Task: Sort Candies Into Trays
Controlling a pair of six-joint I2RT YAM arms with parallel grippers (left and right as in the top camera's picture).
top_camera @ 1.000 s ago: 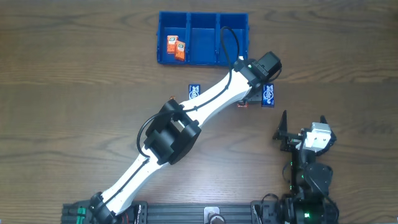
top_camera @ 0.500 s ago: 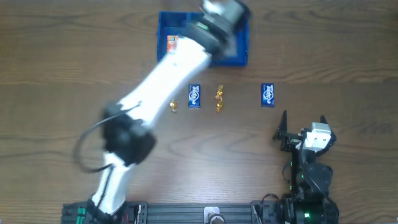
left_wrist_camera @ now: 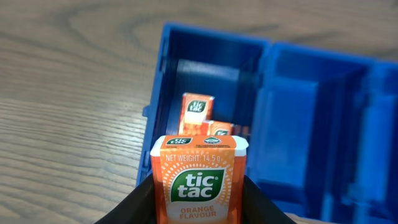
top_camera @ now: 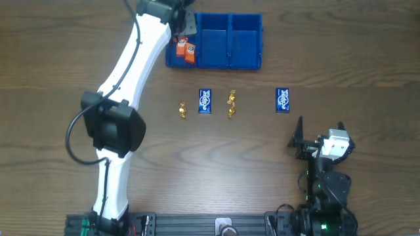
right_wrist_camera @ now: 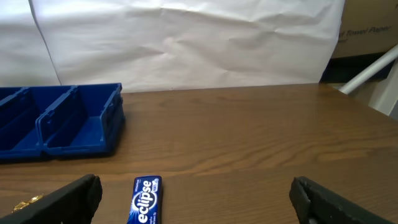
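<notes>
Brown wood-grain desk (top_camera: 341, 65), arm bases along the near edge.

White left arm (top_camera: 125, 65), stretched from the near left corner up to the far edge, ending at the left end of the tray.

Blue plastic tray (top_camera: 230, 64) at the middle of the far edge; three compartments side by side, divided by upright walls. Middle and right compartments bare blue inside.

Right gripper (top_camera: 319, 131) raised near the near right corner, well apart from the tray; black fingers (right_wrist_camera: 62, 199) spread wide, nothing between them.

Left gripper (top_camera: 186, 23) pinching an orange candy box (left_wrist_camera: 199, 180). Box upright, flat, rectangular; white cap on top, green leaf-shaped logo on the orange face, small white print above it. One black finger (left_wrist_camera: 134, 202) pressed against each narrow side. Held up at the tray's left end, over or just short of the left compartment; cannot tell which.

Two more orange boxes (top_camera: 184, 50) of the same kind in the left compartment, leaning close together, one (left_wrist_camera: 196, 112) behind the other (left_wrist_camera: 221, 130).

Two blue flat packs out on the desk, short of the tray: one (top_camera: 205, 101) below the tray's middle, the other (top_camera: 283, 99) farther right, just ahead of the right gripper.

Three small gold-wrapped candies, one (top_camera: 183, 110) just left of the first blue pack, two end to end just right of it.
</notes>
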